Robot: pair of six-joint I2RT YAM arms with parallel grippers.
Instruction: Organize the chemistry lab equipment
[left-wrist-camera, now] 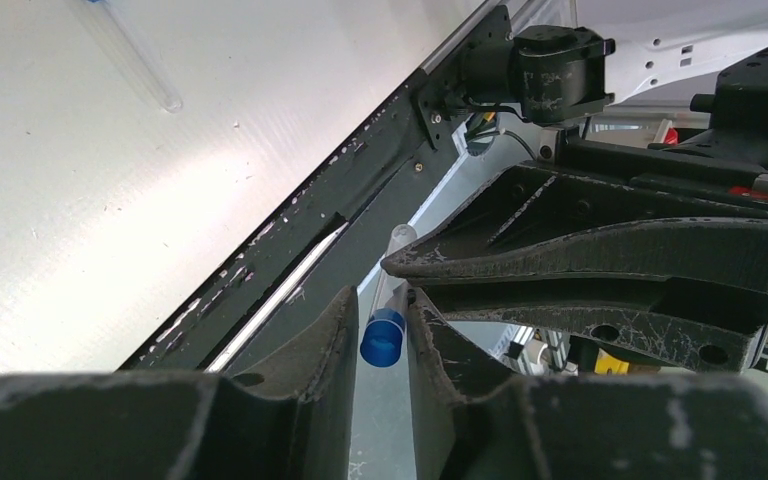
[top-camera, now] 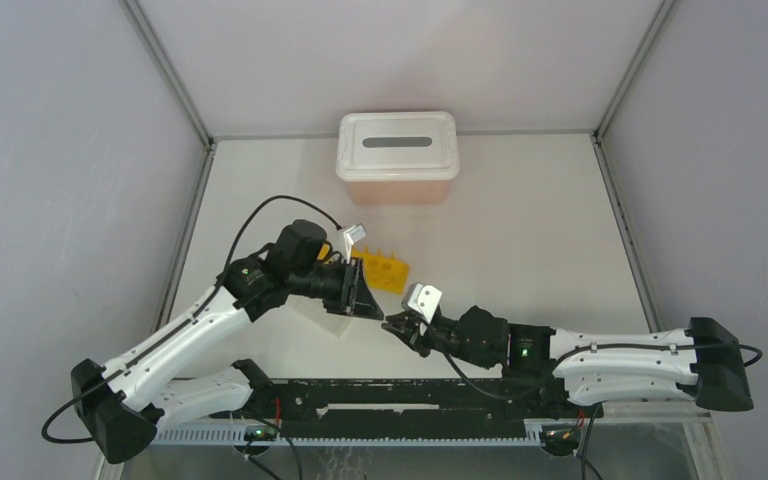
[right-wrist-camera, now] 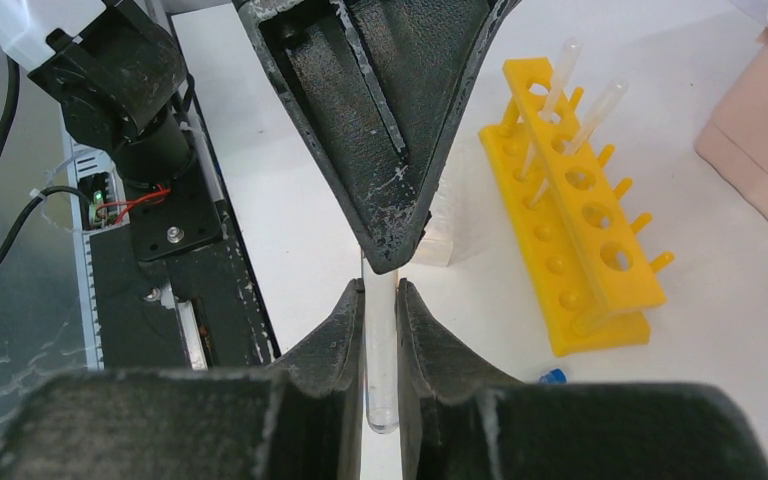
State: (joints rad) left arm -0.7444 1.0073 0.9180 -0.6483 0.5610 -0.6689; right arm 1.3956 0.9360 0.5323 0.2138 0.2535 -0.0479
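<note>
The thin clear tube [right-wrist-camera: 380,385] spans the two pincers, which meet tip to tip above the near middle of the desk [top-camera: 520,230]. The right pincer [right-wrist-camera: 378,292] is almost closed, its fingers pinching the glass close to the tube's rounded end. The left pincer [left-wrist-camera: 380,305] is narrowed onto the blue cap [left-wrist-camera: 383,338] at the other end, a finger on either side, not yet closed on it. The yellow tube rack [right-wrist-camera: 580,235] stands near, with two tubes in its holes.
</note>
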